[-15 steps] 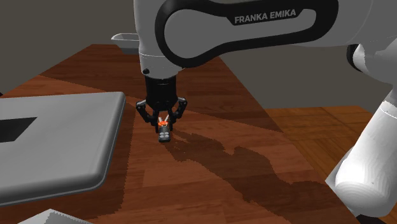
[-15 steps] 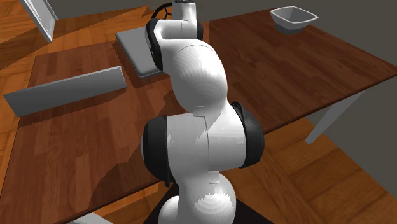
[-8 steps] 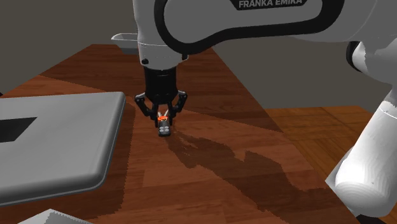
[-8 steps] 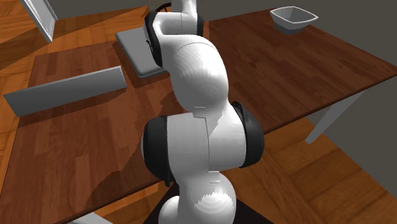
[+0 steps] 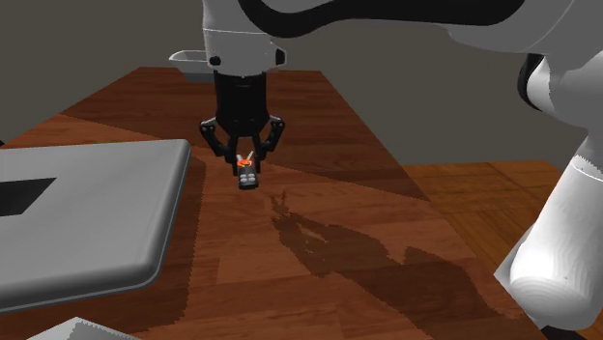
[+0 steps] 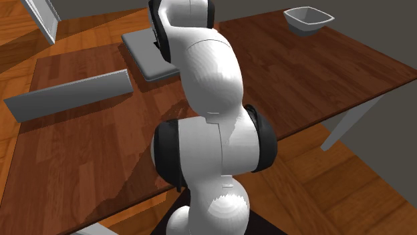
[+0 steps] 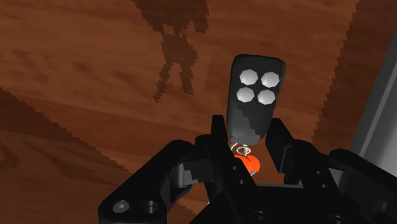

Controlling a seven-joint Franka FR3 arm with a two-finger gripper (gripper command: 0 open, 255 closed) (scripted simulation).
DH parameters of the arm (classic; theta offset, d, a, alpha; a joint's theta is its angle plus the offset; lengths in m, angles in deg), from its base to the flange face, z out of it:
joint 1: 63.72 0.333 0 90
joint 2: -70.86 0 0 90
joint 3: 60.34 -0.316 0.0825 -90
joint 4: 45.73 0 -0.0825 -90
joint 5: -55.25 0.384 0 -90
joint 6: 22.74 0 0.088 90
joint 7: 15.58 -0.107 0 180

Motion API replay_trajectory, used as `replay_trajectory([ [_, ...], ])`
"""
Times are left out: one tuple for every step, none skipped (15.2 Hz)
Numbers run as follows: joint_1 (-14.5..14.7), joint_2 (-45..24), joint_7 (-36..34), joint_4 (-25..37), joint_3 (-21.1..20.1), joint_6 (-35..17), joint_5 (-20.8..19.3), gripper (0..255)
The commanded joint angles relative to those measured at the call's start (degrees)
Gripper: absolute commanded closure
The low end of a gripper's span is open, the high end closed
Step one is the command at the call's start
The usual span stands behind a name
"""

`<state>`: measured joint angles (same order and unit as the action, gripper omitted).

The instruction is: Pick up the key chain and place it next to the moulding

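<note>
**Key chain off the wood, clamped in the gripper**

In the shoulder view the gripper (image 5: pixel 243 159) points straight down over the dark wooden table (image 5: pixel 338 290), and the key chain (image 5: pixel 247 178) dangles from its tips. The jaws are drawn in narrow and pinch the top end of the key chain. The small black fob hangs below them, clear of the table top. Its shadow (image 5: pixel 287 205) falls on the wood apart from it, towards the shoulder view's lower right.

From the wrist view the key chain (image 7: pixel 254 95) is a black fob with four pale round buttons, and it stretches away from the gripper (image 7: pixel 245 139). An orange bead and a small ring sit right at the pinch. One black finger presses in on each side.

To the shoulder view's left lies a flat grey slab (image 5: pixel 87 208) with rounded corners, near the hanging fob but not touching it. A grey bowl (image 5: pixel 186 59) peeks out behind the arm at the far end of the table.

In the second exterior view the white arm (image 6: pixel 207 80) stands in the foreground. The moulding (image 6: pixel 67 93), a long grey bar, lies flat on the table at that view's left, just beside the slab (image 6: pixel 144 57). The bowl (image 6: pixel 307 18) sits well apart, at the top right corner.
</note>
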<state>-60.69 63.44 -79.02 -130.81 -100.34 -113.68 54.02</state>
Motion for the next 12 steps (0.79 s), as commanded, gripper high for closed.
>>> replay_trajectory([
  [0.30, -0.52, -0.34, 2.14, -0.11, 1.76, -0.34, 255],
  [0.46, -0.84, -0.50, 3.28, -0.17, 2.64, -0.55, 255],
  [0.65, -1.19, -0.68, 4.44, -0.22, 3.53, -0.78, 255],
  [0.85, -1.56, -0.86, 5.64, -0.28, 4.43, -1.03, 255],
  [1.07, -1.96, -1.05, 6.87, -0.34, 5.34, -1.30, 255],
  [1.31, -2.39, -1.25, 8.14, -0.40, 6.27, -1.59, 255],
  [1.58, -2.85, -1.46, 9.45, -0.47, 7.21, -1.90, 255],
  [1.87, -3.33, -1.68, 10.81, -0.53, 8.18, -2.23, 255],
  [2.19, -3.85, -1.90, 12.21, -0.61, 9.16, -2.59, 255],
  [2.56, -4.41, -2.14, 13.67, -0.67, 10.17, -2.98, 255],
  [2.95, -5.00, -2.38, 15.18, -0.73, 11.20, -3.39, 255],
  [3.38, -5.63, -2.63, 16.76, -0.80, 12.26, -3.83, 255],
])
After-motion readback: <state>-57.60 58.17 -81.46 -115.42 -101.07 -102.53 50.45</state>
